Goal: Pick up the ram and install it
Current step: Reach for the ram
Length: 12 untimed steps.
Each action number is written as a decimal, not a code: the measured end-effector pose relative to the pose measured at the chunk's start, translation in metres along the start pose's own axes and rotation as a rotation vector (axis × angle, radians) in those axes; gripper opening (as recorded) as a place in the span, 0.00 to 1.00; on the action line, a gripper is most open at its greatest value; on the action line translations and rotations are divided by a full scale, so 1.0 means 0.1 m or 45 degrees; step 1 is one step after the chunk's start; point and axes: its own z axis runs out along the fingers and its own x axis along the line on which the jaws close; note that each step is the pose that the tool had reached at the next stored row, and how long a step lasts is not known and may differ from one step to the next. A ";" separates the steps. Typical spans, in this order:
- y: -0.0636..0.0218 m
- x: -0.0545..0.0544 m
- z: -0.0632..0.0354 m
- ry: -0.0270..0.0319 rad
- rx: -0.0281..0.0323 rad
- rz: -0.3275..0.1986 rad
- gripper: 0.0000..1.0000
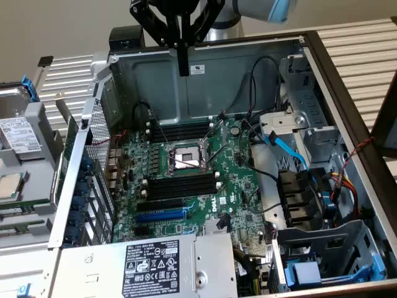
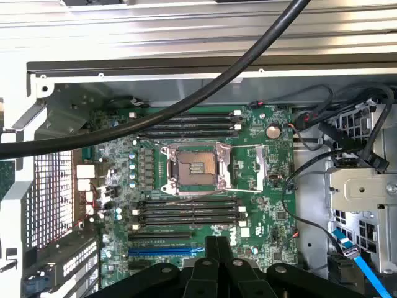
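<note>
My gripper (image 1: pixel 183 69) hangs shut above the open computer case, over its back wall, with nothing between its fingers. In the wrist view the closed gripper (image 2: pixel 217 243) points down at the green motherboard (image 2: pixel 273 205). Black memory slots with white end clips lie in two banks on either side of the CPU socket (image 1: pixel 185 155): one bank (image 1: pixel 183 186) nearer the blue expansion slot (image 1: pixel 160 215), the other (image 1: pixel 180 131) by the back wall. All these slots (image 2: pixel 186 211) look empty. The ram lies in the grey tray at the exterior view's left edge.
The case walls (image 1: pixel 205 62) ring the board. Loose cables and a blue SATA cable (image 1: pixel 288 149) crowd the exterior view's right beside the drive cage (image 1: pixel 322 248). The power supply (image 1: pixel 152 264) sits in front. A thick black cable (image 2: pixel 186 102) crosses the wrist view. A tray with a drive (image 1: pixel 18 133) stands at the left.
</note>
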 end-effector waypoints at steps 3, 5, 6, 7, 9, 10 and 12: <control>0.000 0.00 0.000 0.0000 0.0000 0.000 0.11; 0.000 0.00 0.000 0.0000 0.0000 0.000 0.11; 0.000 0.00 0.000 0.0000 -0.0001 0.000 0.11; 0.000 0.00 0.000 -0.0001 0.0000 0.000 0.11; 0.000 0.00 0.000 0.0000 0.0000 0.000 0.11; 0.000 0.00 0.000 0.0000 0.0000 0.000 0.11; 0.000 0.00 0.000 -0.0001 0.0000 0.000 0.11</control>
